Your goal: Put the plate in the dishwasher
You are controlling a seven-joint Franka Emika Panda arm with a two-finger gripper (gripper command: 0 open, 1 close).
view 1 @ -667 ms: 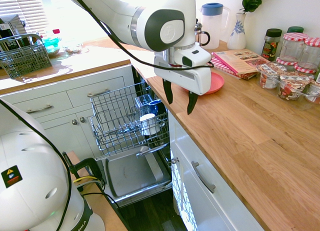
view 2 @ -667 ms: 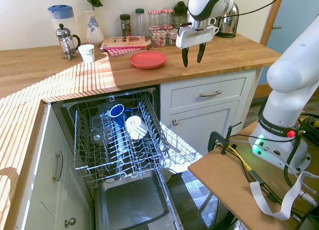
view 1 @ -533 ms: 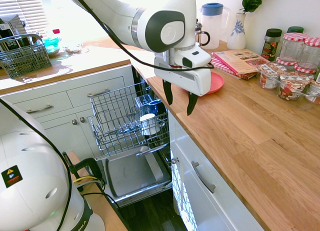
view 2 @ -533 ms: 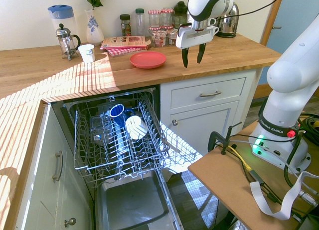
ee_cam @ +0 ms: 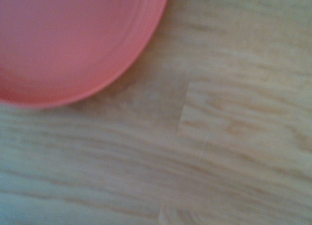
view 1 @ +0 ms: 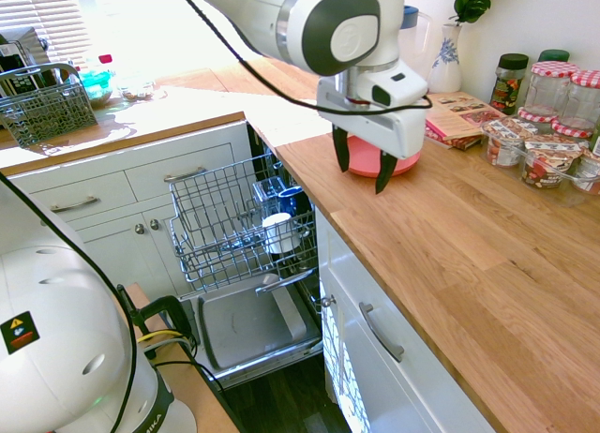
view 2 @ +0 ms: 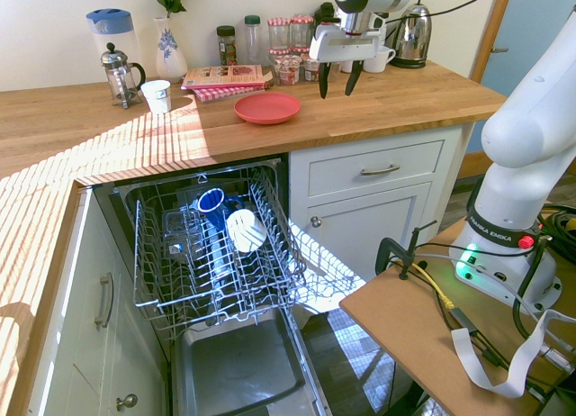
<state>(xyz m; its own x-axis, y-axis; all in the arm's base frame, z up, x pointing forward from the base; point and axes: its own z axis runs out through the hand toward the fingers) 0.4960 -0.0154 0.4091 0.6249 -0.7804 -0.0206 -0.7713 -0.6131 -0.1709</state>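
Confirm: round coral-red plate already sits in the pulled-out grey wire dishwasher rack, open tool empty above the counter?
Wrong on the plate's place: the second exterior view shows the round coral-red plate on the wooden counter. The rest holds: the black-fingered tool is open and empty above the counter.

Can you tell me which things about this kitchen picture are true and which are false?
1. The plate is red. True.
2. The plate is already in the dishwasher rack. False: it lies on the wooden counter.
3. The gripper is open, with nothing between its fingers. True.
4. The blue cup stands on the counter. False: it is in the dishwasher rack.
5. The vase has blue decoration on it. True.
6. The dishwasher rack is pushed all the way in. False: it is pulled out.
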